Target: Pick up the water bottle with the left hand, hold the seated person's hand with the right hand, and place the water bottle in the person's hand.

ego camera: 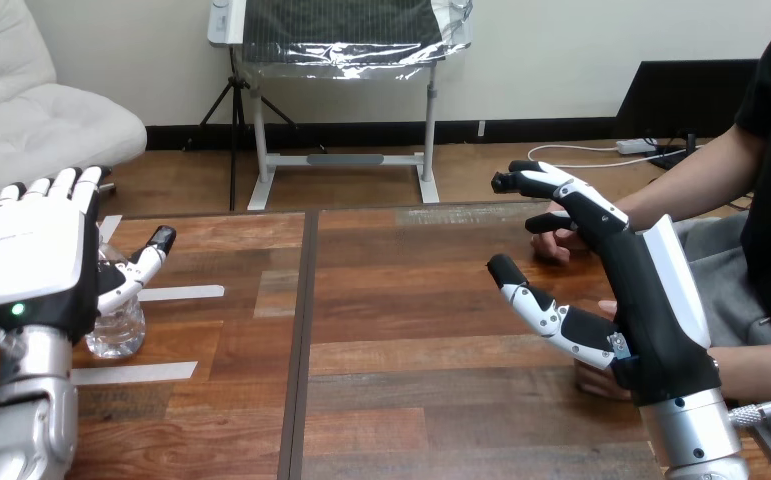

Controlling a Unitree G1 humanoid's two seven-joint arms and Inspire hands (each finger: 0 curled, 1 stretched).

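So the clear, thin plastic water bottle (119, 328) is standing upright on the dark wooden plank worktop (411, 330) over at the left, next to a couple of strips of white tape (176, 293). The robot's left hand (33, 255) is sitting right in front of it, with its white back shell facing the camera. Its fingers are pointing straight up and the thumb is sticking out sideways across the bottle, so it's wide open and gripping nothing. The bottle is sitting just past the palm, in the crook between thumb and palm, with its long axis vertical. Its top is hiding behind the hand, and I can't tell if anything's touching. The left hand is obviously the near one; the right is well apart, across the worktop.

The right hand (651, 300) is spreading open too, black-and-white fingers reaching away and thumb jutting left. The person's farther hand (559, 245) is peeking out just behind those fingers, and the person's nearer hand (596, 380) is lying under the robot's wrist. Nothing is curling round either one.

My guess is the grasp is coming next: the fingers will need to wrap round the bottle's body. That plastic looks smooth and squashy, so it'll probably dent or slip under a hard squeeze.
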